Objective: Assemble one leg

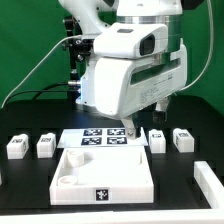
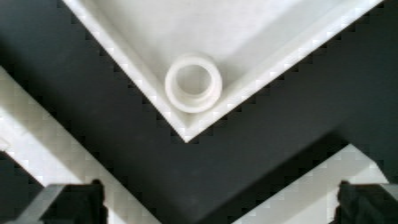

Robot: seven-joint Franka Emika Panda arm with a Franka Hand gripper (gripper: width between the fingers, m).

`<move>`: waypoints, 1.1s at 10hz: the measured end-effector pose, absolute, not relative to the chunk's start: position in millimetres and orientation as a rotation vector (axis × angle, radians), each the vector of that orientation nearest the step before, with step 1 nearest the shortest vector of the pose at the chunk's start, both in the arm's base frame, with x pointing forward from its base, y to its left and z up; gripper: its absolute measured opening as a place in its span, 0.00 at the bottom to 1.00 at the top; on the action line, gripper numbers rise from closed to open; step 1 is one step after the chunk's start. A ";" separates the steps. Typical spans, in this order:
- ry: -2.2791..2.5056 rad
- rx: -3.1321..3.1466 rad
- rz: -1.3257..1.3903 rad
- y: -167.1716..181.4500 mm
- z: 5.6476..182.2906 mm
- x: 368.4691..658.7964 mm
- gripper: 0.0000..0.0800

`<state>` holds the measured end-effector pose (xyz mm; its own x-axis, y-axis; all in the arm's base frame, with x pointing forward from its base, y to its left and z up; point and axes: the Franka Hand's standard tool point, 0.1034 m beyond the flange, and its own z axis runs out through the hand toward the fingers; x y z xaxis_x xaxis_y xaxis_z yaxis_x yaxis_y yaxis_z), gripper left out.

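Note:
Four white legs stand in a row on the black table: two on the exterior view's left [image 1: 16,146] [image 1: 46,145] and two on its right [image 1: 158,140] [image 1: 183,139]. The large white panel [image 1: 120,175] lies in front, with a round socket [image 1: 66,183] showing. My gripper [image 1: 130,131] hangs above the table beyond the panel's near right corner, open and empty. The wrist view shows a panel corner [image 2: 125,35] with a round socket [image 2: 192,82]. My gripper [image 2: 217,205] has dark fingertips [image 2: 71,205] wide apart with black table and white edges between them. No leg shows in the wrist view.
The marker board [image 1: 103,139] lies behind the panel, partly hidden by the arm. Another white part [image 1: 210,180] sits at the exterior view's right front edge. Cables and a black stand [image 1: 72,70] are behind the arm.

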<state>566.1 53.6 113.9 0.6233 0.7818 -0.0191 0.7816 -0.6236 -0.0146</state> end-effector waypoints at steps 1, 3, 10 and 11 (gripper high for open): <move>-1.361 -2.826 0.037 53.6 113.9 566.1 0.81; -1.361 -2.826 0.037 53.6 113.9 566.1 0.81; -2.029 -2.391 0.044 35.2 94.6 495.0 0.81; -2.116 -2.308 0.054 27.0 91.5 486.7 0.81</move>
